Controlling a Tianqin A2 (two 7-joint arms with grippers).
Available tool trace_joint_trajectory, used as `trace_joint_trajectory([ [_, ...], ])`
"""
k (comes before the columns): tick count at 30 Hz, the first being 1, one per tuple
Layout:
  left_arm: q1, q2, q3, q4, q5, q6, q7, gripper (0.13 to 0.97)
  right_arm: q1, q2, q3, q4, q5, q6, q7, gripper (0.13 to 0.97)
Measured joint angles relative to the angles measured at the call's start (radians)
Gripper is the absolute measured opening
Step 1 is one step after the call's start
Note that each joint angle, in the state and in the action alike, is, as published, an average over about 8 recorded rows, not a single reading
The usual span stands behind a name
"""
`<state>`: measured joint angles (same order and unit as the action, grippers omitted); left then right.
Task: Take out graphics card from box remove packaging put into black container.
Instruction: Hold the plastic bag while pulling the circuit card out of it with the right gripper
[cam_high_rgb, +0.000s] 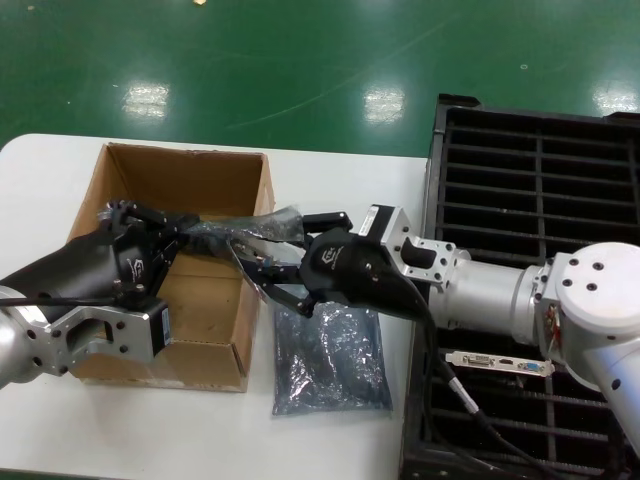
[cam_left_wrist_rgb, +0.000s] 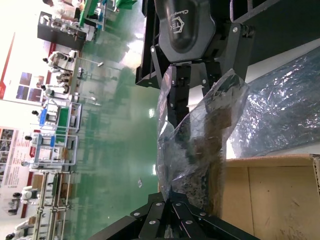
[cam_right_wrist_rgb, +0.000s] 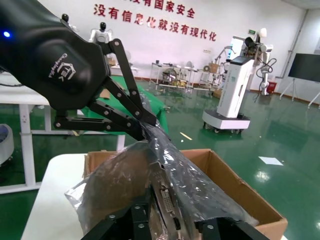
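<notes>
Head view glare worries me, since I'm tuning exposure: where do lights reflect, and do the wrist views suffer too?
Head view: bright lamp patches on the green floor; the empty bag on the table glints mildly. Left wrist view: background washed out at its edge, held bag sparkles. Right wrist view: sheen streaks on that bag, floor reflections behind.

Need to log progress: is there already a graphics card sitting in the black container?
Yes, in the head view a bare graphics card with its silver bracket and blue port lies in a slot of the black container, near the right arm.
</notes>
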<state>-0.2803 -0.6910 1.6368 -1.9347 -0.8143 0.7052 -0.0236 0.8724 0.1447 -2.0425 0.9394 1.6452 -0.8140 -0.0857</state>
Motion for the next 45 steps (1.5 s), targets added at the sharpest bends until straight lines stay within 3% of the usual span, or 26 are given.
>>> trace_joint_trajectory([
  [20,0.0,0.0,0.0,0.0,0.0,0.0,0.0,0.14,-0.006,-0.012,0.016,-0.013,0.005,0.012,0.01,0.187],
  [26,0.0,0.0,0.0,0.0,0.0,0.0,0.0,0.14,-0.016,0.003,0.023,0.009,0.011,0.007,0.02,0.187],
  [45,0.0,0.0,0.0,0.0,0.0,0.0,0.0,0.14,-0.151,0.16,0.069,0.298,0.057,-0.016,0.061,0.187],
])
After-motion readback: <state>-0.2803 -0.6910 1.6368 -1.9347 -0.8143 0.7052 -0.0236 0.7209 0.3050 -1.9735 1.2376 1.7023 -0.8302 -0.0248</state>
